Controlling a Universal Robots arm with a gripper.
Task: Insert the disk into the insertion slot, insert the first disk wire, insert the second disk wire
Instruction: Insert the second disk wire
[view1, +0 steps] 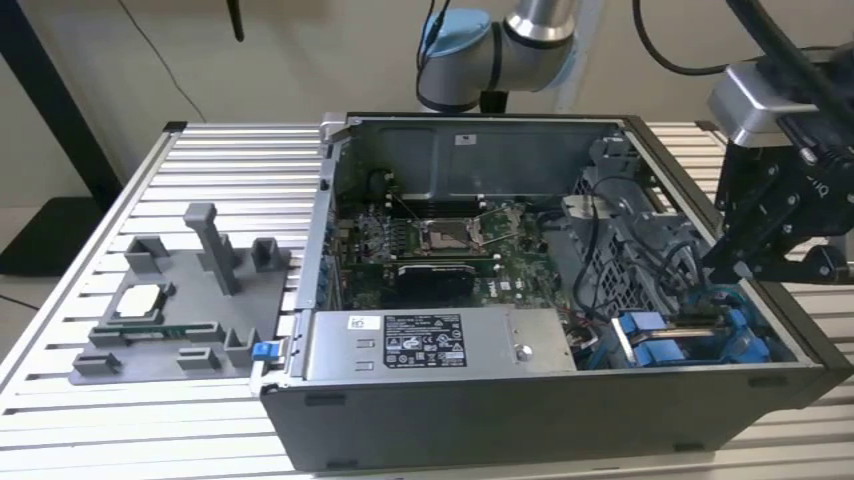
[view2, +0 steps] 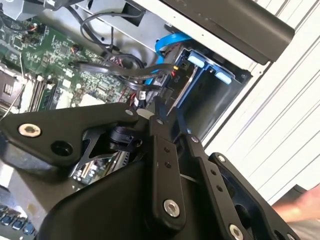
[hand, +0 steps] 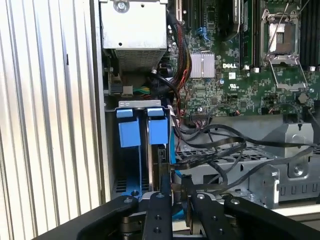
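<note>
Black gripper (hand: 176, 187) linkages crowd my nearest view, fingers drawn close around what looks like a wire connector at the rear edge of the disk (hand: 162, 160), which stands on edge in the insertion slot (hand: 131, 165) between blue carrier tabs (hand: 129, 131). I judge the plug small, stiff and fragile, best pinched by its body, its cable limp. Black cables (hand: 215, 145) sprawl beside it, with the power supply (hand: 133, 30) and motherboard (hand: 240, 75) close by.
</note>
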